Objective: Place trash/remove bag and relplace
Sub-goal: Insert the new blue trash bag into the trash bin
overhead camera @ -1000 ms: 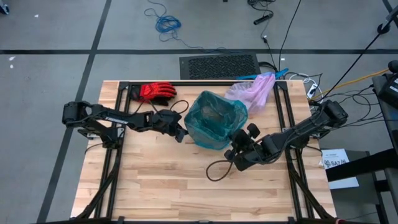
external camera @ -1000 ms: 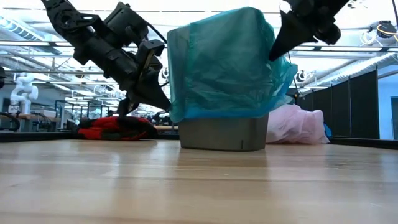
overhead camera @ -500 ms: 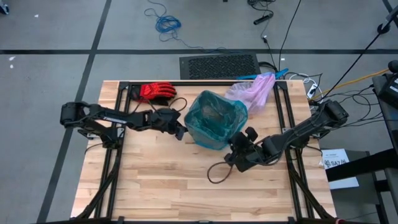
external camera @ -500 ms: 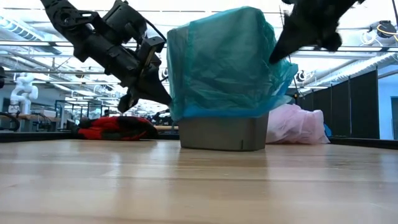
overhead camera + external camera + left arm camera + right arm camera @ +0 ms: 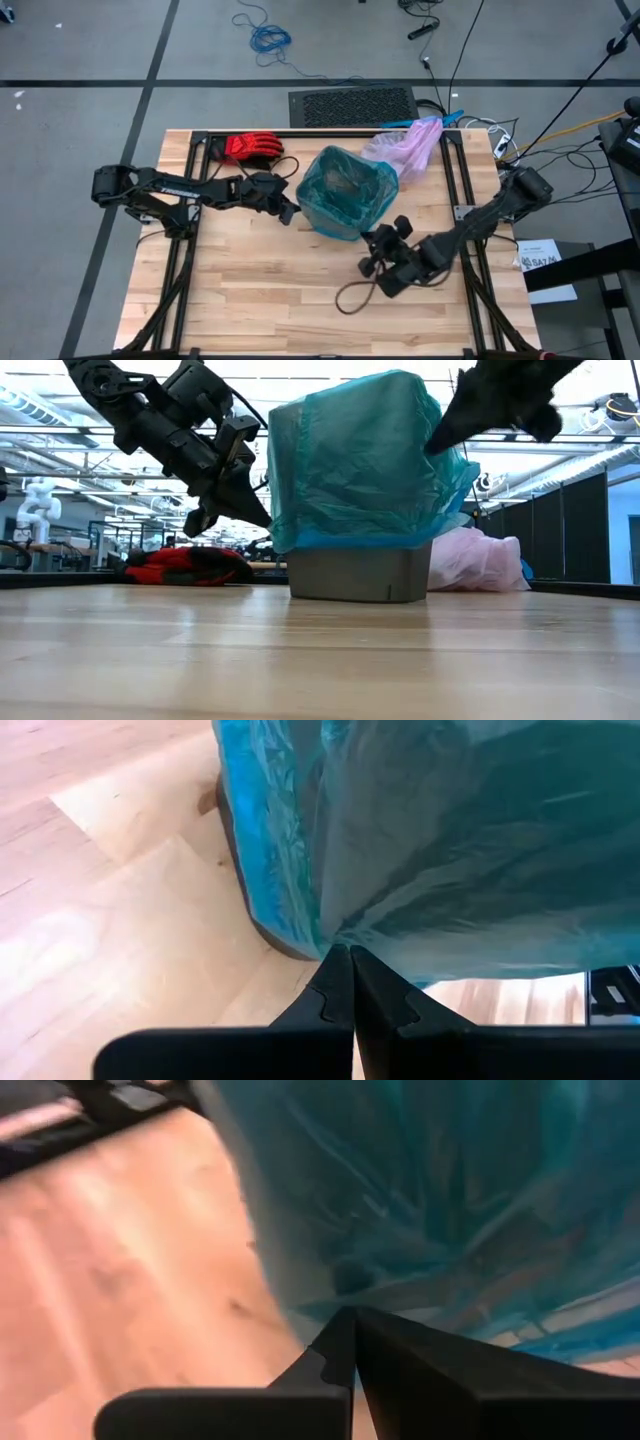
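Shut grippers beside the teal plastic on both sides, so the main risk is a tear or a tipped bin. The left gripper (image 5: 291, 212) sits at the left flank of the teal-green bag (image 5: 345, 190), fingers closed tight with the film just at the tips, not between them, per the left wrist view. The right gripper (image 5: 372, 262) is near the bag's front-right side, fingers also clamped together; the right wrist view shows teal film beyond its tips, and from the high view it looks a bit off the bin, so it doesn't have hold. If both arms pinch it and pull apart, the thin film could stretch or rip – or the grey bin (image 5: 358, 573) could slide or tip on the table (image 5: 260, 290), since nothing pins it down. A slipped pinch would leave the rim sagging on one side.

Containers – the grey bin stands upright mid-table, wearing the teal-green bag draped over its rim and partway down its walls. Inside looks like bare liner; no paper lumps clearly visible. The pale lilac-pink bag (image 5: 408, 145) lies bunched at the table's far edge, just behind the bin on the right; its contents can't be told. A red glove (image 5: 250, 147) lies far-left, well clear of both
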